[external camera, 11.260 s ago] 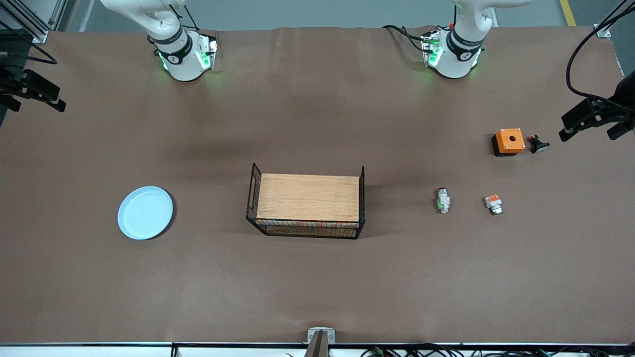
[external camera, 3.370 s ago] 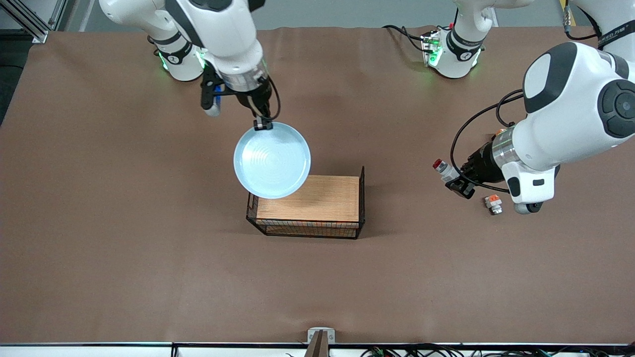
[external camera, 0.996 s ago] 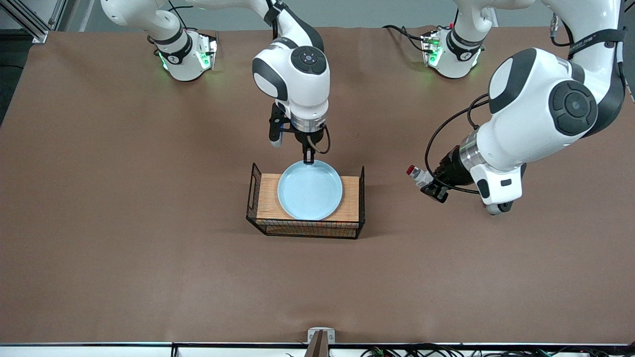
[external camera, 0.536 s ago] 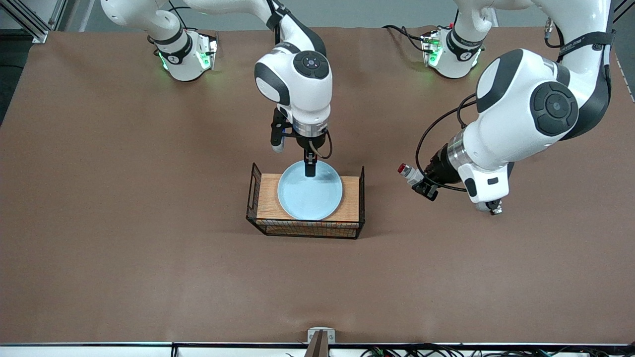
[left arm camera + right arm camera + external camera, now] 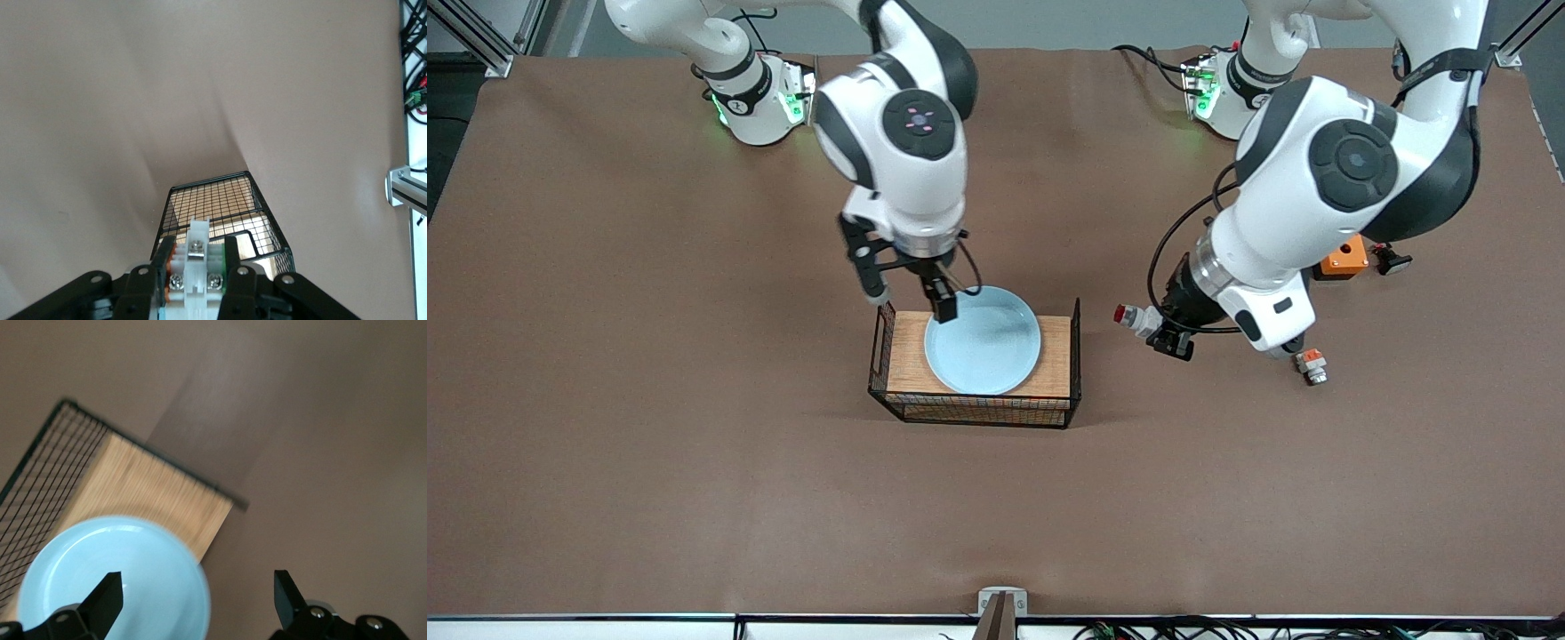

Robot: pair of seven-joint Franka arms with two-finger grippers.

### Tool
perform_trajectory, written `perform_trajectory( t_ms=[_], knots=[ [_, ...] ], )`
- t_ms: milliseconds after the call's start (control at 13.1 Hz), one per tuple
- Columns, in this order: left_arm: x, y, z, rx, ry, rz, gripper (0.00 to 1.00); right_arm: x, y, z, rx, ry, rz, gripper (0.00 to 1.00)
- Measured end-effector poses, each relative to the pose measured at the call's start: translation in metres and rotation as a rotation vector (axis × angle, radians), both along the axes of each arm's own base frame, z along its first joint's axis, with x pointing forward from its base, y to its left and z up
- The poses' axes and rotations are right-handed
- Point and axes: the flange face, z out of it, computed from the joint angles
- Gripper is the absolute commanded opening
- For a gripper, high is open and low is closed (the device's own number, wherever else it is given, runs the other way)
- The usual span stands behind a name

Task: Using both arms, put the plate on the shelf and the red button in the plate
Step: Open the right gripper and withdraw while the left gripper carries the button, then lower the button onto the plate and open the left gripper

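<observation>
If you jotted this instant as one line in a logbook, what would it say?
plate: on rack top, released | right gripper: open, above plate edge | left gripper: shut on red button, beside rack

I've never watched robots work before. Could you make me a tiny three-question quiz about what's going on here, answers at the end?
1. True or false: the plate lies on the wooden-topped rack.
2. Which gripper holds the red button: A) left gripper, B) right gripper?
3. Fill in: the right gripper, above the plate's rim, is ____ (open or shut).

Key: 1 true; 2 A; 3 open.
</observation>
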Motion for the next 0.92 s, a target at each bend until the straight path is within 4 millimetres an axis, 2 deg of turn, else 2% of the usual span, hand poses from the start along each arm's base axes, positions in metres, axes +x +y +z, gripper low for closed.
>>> perform_trajectory(
  t_ms=[230,383,536,689,919],
  knots=[
    [-0.017,-0.049,-0.018,-0.002,-0.001,0.061,0.28,0.022,-0.095,0.055,-0.001,0.109,0.295,1.00],
    [-0.033,-0.090,-0.042,0.010,0.009,0.104,0.28,0.036,-0.172,0.084,0.024,0.174,0.467,1.00],
    [-0.052,-0.131,-0.067,0.004,0.020,0.140,0.28,0.047,-0.244,0.099,0.060,0.222,0.622,1.00],
    [-0.069,-0.163,-0.085,-0.005,0.029,0.164,0.28,0.056,-0.316,0.109,0.095,0.240,0.779,1.00],
    [-0.071,-0.182,-0.105,-0.032,0.022,0.190,0.29,0.057,-0.424,0.120,0.140,0.245,0.963,1.00]
  ],
)
